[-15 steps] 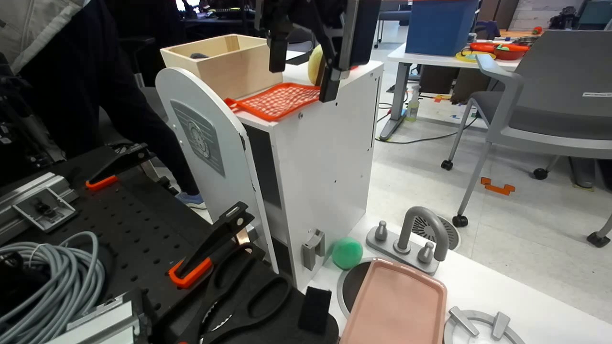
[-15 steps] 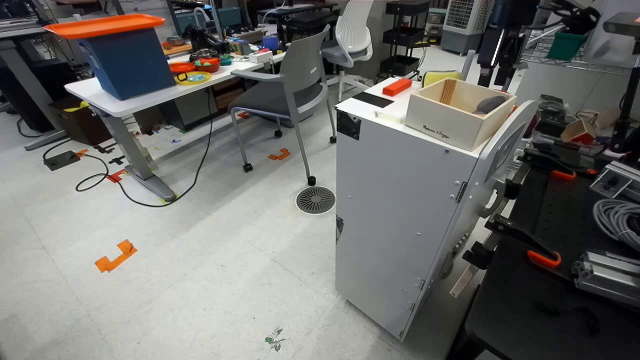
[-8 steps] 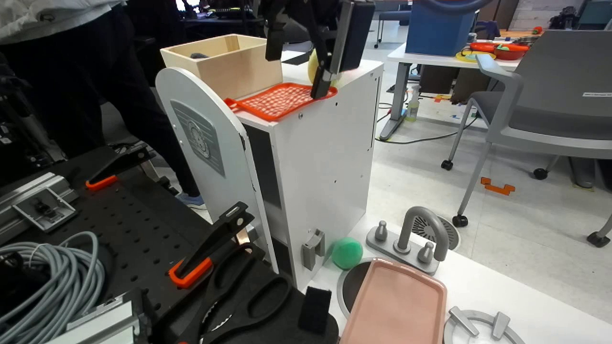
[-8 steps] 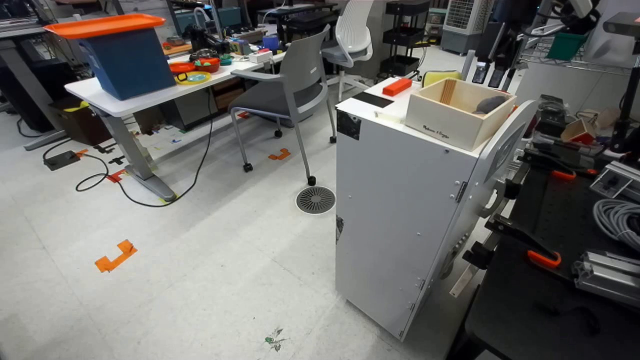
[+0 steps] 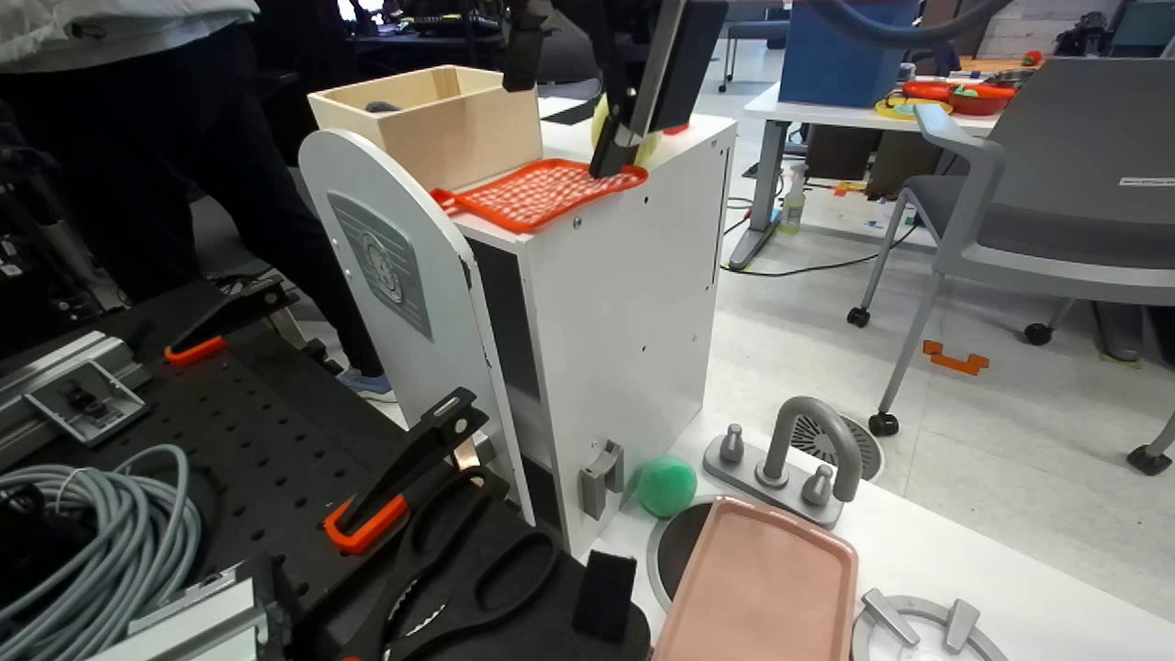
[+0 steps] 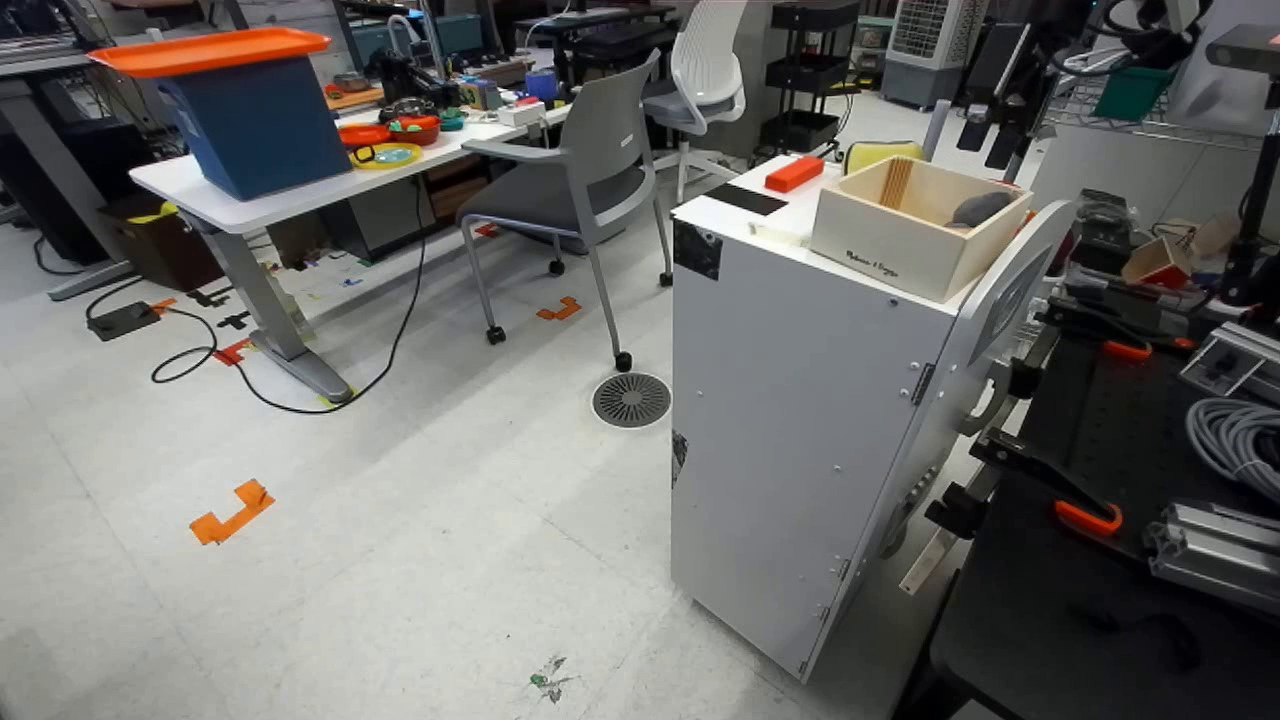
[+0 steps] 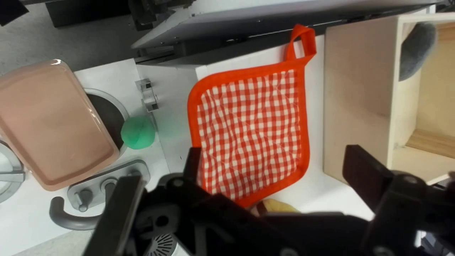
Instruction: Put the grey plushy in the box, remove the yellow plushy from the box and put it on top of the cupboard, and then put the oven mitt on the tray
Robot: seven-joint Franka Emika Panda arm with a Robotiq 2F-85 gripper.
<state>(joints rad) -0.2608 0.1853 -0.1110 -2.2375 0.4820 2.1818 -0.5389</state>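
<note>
Wrist view: the gripper is spread wide, and nothing is held between its fingers. The red gingham oven mitt is laid flat below it on the cupboard, beside the wooden box; in an exterior view, whether the cloth is touched cannot be told. If the descent is made off-centre, the box may be struck by the finger nearest it. If closure is made too high, the thin cloth may be missed; if too low, the cupboard top may be pressed. The yellow plushy, partly hidden just beside the mitt's hem, may be pinched along with it. The grey plushy is contained in the box. During transfer, a dangling mitt may be snagged on the gooseneck faucet beside the pink tray, which is partly laid over the sink basin and may be tipped by off-centre placement.
</note>
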